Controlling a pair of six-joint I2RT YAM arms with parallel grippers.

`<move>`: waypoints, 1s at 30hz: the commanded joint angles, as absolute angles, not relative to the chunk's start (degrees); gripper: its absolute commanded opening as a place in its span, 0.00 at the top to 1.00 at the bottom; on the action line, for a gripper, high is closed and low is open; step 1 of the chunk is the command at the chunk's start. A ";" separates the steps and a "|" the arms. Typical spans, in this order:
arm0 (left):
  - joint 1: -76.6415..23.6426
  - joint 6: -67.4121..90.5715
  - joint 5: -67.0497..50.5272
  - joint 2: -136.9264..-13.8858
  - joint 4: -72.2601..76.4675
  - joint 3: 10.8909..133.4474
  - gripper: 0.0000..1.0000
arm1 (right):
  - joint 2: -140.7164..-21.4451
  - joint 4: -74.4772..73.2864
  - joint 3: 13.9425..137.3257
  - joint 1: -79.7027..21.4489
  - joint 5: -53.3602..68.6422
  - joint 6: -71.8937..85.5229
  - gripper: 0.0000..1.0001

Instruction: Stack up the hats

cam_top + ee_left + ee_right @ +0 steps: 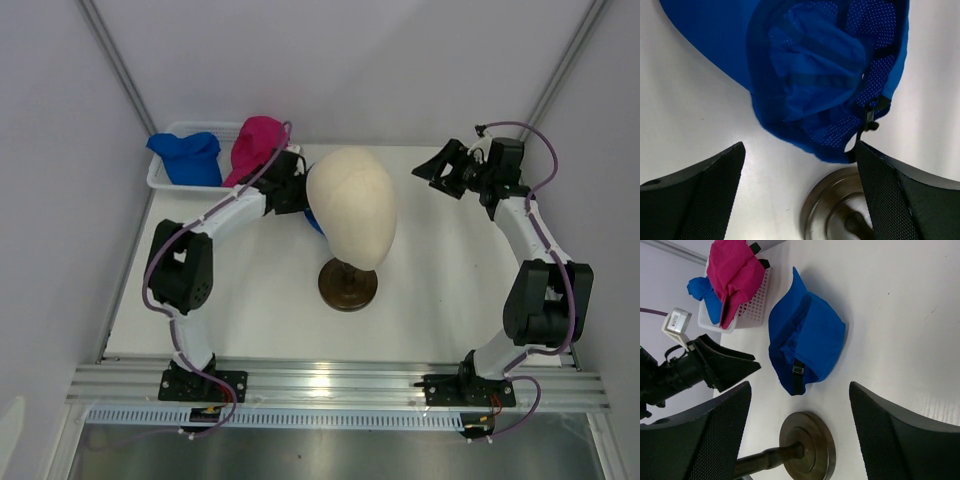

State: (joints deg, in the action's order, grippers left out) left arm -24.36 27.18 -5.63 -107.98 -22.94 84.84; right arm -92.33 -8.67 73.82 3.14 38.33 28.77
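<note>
Left gripper (800, 149) and right gripper (441, 172) both wide and empty; one blue cap (805, 342) lies loose on the table (450, 290).
Nearest is the base (807, 445) with the head (352, 205), which in the top view hides almost all of this cap. The cap lies inside-up just behind the base, under the left gripper. Farthest, the basket (760, 300) holds a pink cap (735, 270) partly covering a second blue cap (702, 292).

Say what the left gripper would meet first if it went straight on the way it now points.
The left gripper would most likely meet the blue cap lying inside-up on the table just ahead of its open jaws; depth is unclear.
</note>
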 commanded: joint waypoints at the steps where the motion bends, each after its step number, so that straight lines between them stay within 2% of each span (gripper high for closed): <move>1: -28.30 36.72 3.68 -111.87 -22.40 88.76 0.07 | -92.64 -5.97 73.65 2.03 37.44 28.83 0.18; 5: -28.65 40.43 7.90 -115.05 -25.31 90.18 0.13 | -92.37 -7.99 74.27 0.79 35.69 27.07 0.16; 9: -28.56 41.13 11.95 -114.08 -25.49 86.50 0.14 | -92.37 -9.05 74.09 0.44 35.07 26.19 0.15; 13: -27.86 43.58 10.82 -114.08 -21.46 83.86 0.15 | -93.16 -8.26 74.35 0.44 35.86 26.63 0.15; 16: -25.50 46.13 4.96 -116.53 -16.71 84.19 0.23 | -93.69 -8.61 74.79 0.44 36.74 26.89 0.15; 19: -23.82 47.37 3.87 -118.03 -14.41 85.25 0.30 | -93.25 -10.02 75.41 0.44 36.13 25.76 0.14; 29: -21.80 46.32 -1.92 -122.25 -10.20 91.23 0.44 | -94.04 -10.46 76.46 0.53 36.03 26.10 0.14; 30: -21.80 45.97 -2.28 -123.39 -10.20 92.54 0.51 | -94.30 -10.46 76.81 0.53 36.04 26.02 0.14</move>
State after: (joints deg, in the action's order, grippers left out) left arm -21.98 45.54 1.43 -121.08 -12.95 88.77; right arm -93.30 -11.20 73.78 0.38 35.81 26.33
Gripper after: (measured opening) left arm 0.554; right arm 0.862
